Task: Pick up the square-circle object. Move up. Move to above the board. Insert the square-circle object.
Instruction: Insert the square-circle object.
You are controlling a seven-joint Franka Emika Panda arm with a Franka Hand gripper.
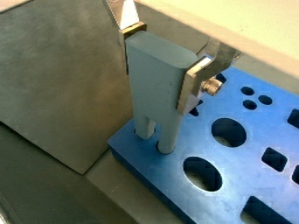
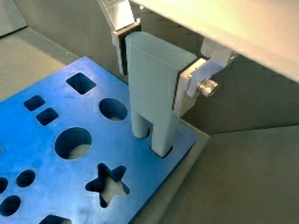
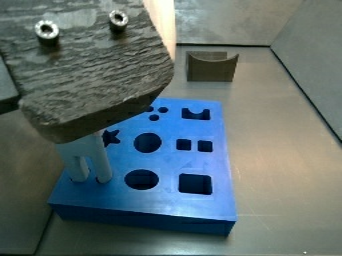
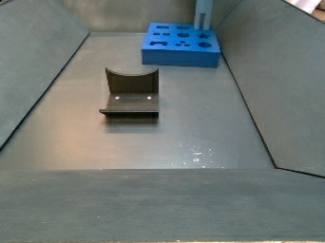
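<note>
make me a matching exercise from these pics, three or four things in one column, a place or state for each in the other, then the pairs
Things:
1. gripper
2. slab
3. board
4. black block

Places or states:
A. lies flat on the floor, shaped holes in its top
B. sits alone on the floor, apart from the board
C. stands upright, its two prongs down at the board's edge
D. clamped on the slab's upper part, above the board

Pairs: 1-D, 2-C, 3-A, 4-B
</note>
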